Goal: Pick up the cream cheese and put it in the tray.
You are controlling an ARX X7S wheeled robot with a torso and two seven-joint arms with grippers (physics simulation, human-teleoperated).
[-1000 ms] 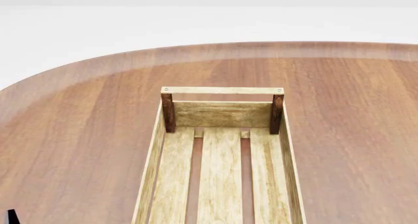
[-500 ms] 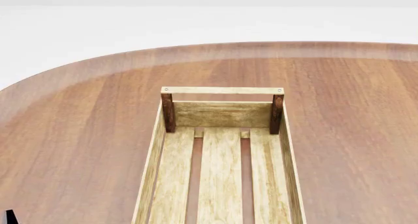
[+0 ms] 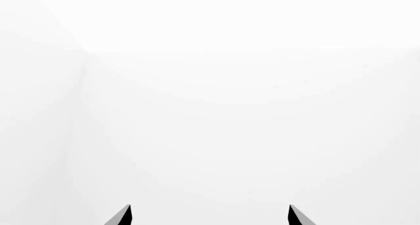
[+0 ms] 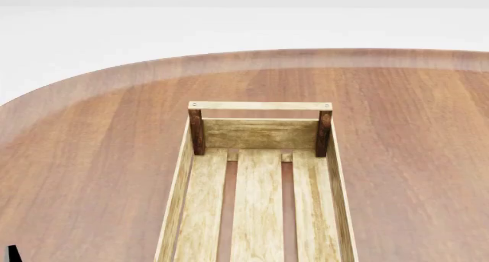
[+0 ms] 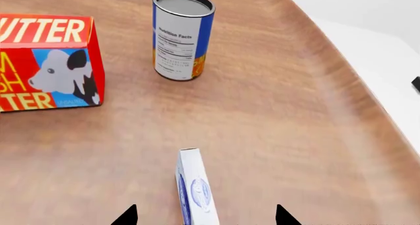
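Cheese (image 5: 194, 193) lies on the brown worktop (image 5: 276, 117) in the right wrist view, a thin white box standing on a long edge with its blue oval logo on the side face; it sits between the two dark fingertips of the right tool (image 5: 206, 216), which are spread wide with a gap on each side of the box, touching neither; beyond it stand a blue-and-orange can (image 5: 183, 34), upright, and a red butter box (image 5: 47, 63) with a cow on it, the two apart from each other and well away from the cheese; the worktop's curved edge runs past the can's side. Head view shows the tray (image 4: 260, 133) lying lengthwise on the worktop (image 4: 99, 159), its slatted floor bare, dark posts and a top bar at the far end; the cheese is not seen there. Left tool (image 3: 208, 216) shows only two dark tips set wide apart against plain white, holding nothing.
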